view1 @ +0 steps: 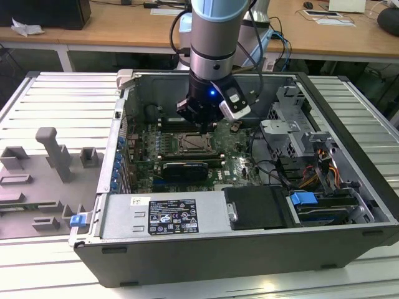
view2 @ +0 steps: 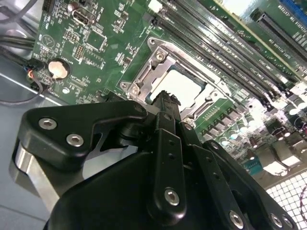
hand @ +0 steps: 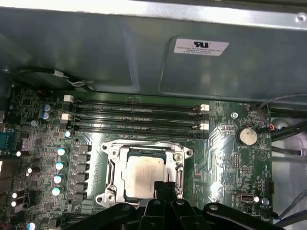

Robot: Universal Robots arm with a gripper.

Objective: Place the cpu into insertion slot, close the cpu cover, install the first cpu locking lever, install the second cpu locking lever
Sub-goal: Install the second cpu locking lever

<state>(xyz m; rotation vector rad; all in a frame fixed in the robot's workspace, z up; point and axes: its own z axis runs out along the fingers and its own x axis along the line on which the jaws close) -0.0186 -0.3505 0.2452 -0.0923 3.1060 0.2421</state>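
A pale grey ribbed metal work surface (view1: 62, 99) spreads across the exterior view, its long slats running from that view's left to its right. Grey moulded fixture blocks (view1: 53, 156) stand on it at the exterior view's left. Behind runs a light wooden desk (view1: 118, 28) on white legs, with white papers (view1: 333, 18) and a crumpled white sheet (view1: 26, 27) lying on top.
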